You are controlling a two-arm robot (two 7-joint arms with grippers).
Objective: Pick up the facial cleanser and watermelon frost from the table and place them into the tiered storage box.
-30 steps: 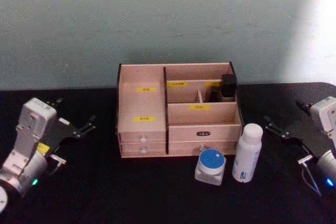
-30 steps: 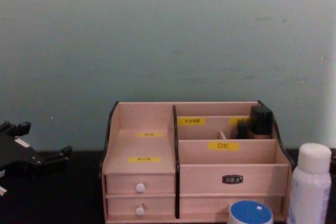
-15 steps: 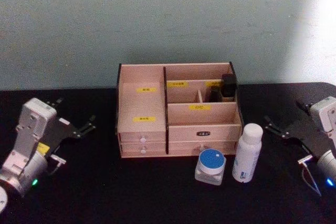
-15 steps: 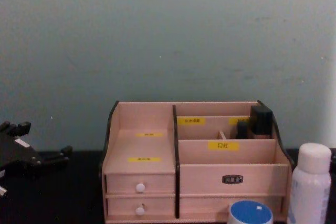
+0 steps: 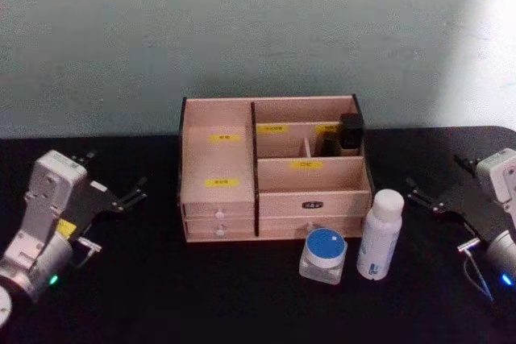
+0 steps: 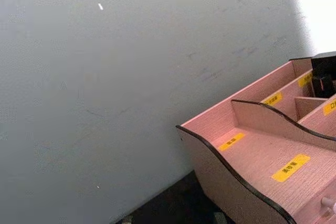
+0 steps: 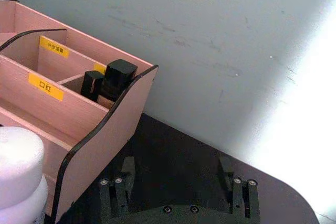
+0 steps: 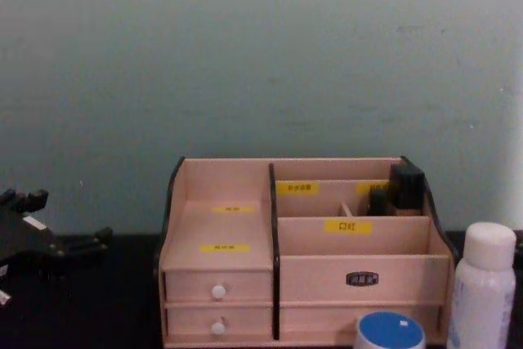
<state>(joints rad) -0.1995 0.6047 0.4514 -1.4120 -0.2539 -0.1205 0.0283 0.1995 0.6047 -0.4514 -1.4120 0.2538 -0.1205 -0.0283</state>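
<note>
The tiered storage box [image 5: 310, 192] stands mid-table, light wood with yellow labels and white-knobbed drawers; it also appears as the box [image 8: 359, 267], box [image 6: 252, 156] and box [image 7: 105, 140]. In front of its right half stands the white-capped bottle [image 5: 379, 235], which I take for the facial cleanser, also seen as the bottle [image 8: 482, 284] and bottle [image 7: 18, 166]. Left of it sits a small clear jar with a blue lid [image 5: 324, 254], which I take for the watermelon frost, also the jar [image 8: 391, 334]. My left gripper [image 5: 113, 171] rests open far left, also the left gripper [image 8: 69, 218]. My right gripper [image 5: 435, 173] rests open far right, beyond the bottle, also the right gripper [image 7: 177, 169].
Dark items [image 5: 349, 133] stand in the box's back right compartment, also the dark items [image 7: 116, 80]. The table [image 5: 161, 296] is black, with a pale wall behind it. Bare tabletop lies between each gripper and the box.
</note>
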